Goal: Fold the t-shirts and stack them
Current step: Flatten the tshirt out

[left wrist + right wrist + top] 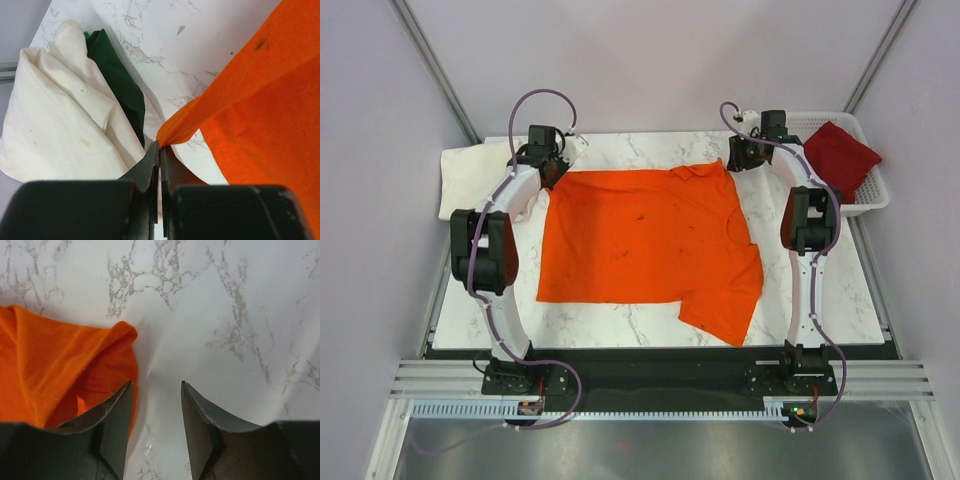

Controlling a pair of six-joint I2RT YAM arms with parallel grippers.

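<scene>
My left hand [160, 150] pinches the limp orange t-shirt [640, 235] at its far left corner; my right hand [156, 386], spread and empty, should take the far right corner.

The bright orange soft cloth t-shirt [650, 240] is a plain, even orange, broken only by a few small dark specks near its middle. The dark red cloth t-shirt [840, 155] is one solid colour, set against the white plastic lattice basket [876, 190]. The cream-white cloth t-shirt [470, 175] is off-white, with a dark green strip [117, 80] showing among its folds. The flat marble-look table top [620, 320] is white with thin grey veins. The left gripper [160, 150] and the right gripper [156, 390] are black.
</scene>
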